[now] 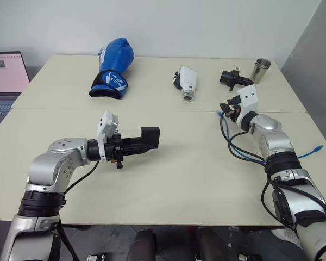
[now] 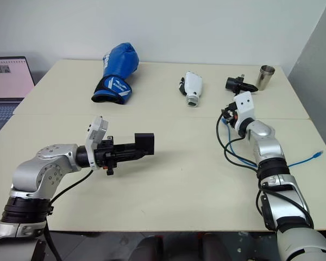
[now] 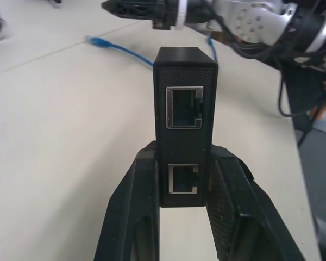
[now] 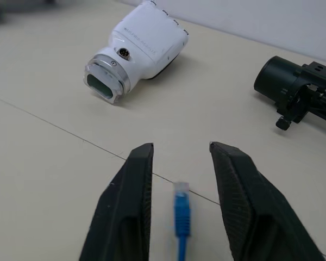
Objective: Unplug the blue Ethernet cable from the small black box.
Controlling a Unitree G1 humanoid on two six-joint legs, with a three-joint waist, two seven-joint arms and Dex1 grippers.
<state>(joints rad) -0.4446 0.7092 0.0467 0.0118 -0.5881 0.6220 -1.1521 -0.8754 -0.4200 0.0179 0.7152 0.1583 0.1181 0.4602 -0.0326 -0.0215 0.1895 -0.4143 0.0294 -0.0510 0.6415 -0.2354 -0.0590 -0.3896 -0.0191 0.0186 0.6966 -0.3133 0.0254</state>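
Left gripper (image 3: 182, 217) is clamped on the small black box (image 3: 185, 119), held above the bench (image 1: 179, 168), ports empty. Right gripper (image 4: 179, 179) is parted, the blue Ethernet cable (image 4: 181, 209) plug below its fingers, untouched.

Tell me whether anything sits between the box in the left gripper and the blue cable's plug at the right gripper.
Nothing visible does. The small black box, clamped by the left gripper, faces the blue Ethernet cable across bare table; both ports show empty.
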